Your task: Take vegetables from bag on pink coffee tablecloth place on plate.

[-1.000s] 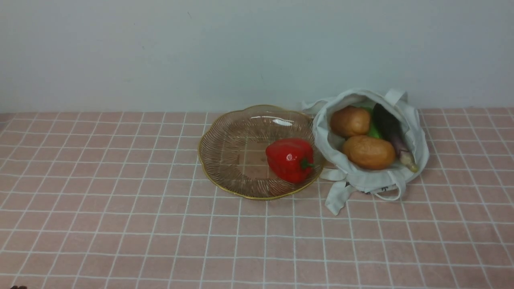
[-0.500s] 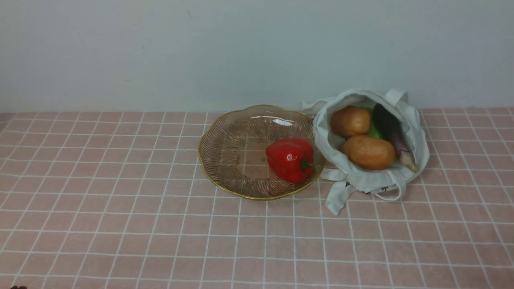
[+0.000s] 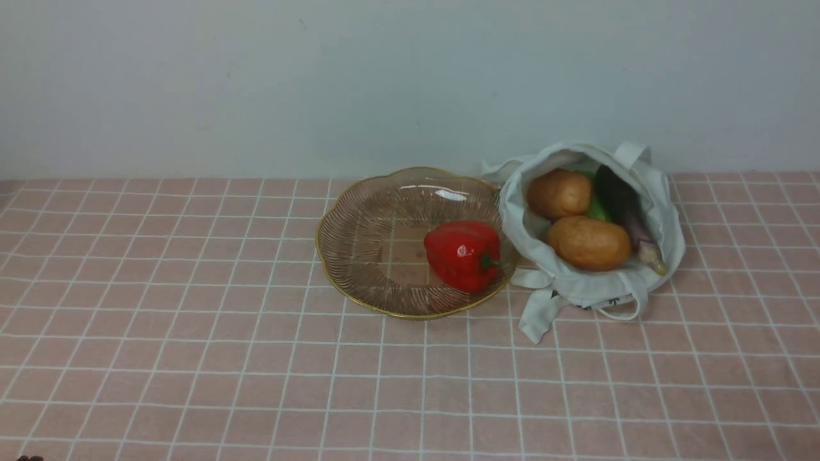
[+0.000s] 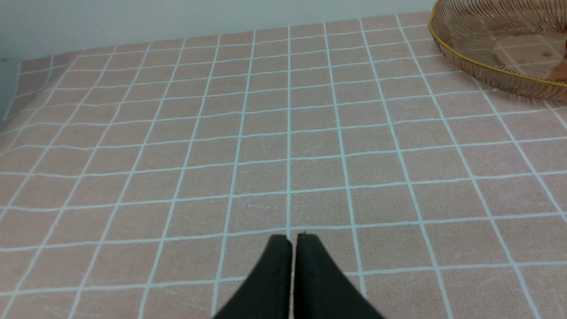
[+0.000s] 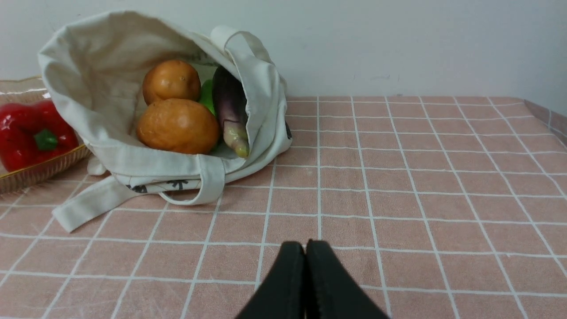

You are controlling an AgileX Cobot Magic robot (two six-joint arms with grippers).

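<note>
On the left we see our left hand (image 4: 290,241) low over the dusty-pink cloth with its grid of thin white lines (image 3: 192,333) that covers the counter; its two black fingers are pressed together with nothing between them. Toward the middle of the counter sits the large shallow amber glass plate with radial ribs and a wavy gold rim (image 3: 359,237), and inside it, on its right half, lies the glossy red bell pepper (image 3: 462,254), its green stem pointing right. Just beside the plate on the right, touching its rim, we find the soft off-white cloth bag (image 3: 576,288) slumped open, one flat strap trailing forward onto the cloth. Inside it lie two brown oval potatoes, one farther back (image 3: 559,193) and one nearer (image 3: 588,242), with a small green piece (image 3: 598,208) between them and the dark purple eggplant (image 3: 621,202) along the right side. Farther right and nearer, our right hand (image 5: 304,250) hovers over bare cloth, well apart from the bag, its fingers closed against each other and empty.
</note>
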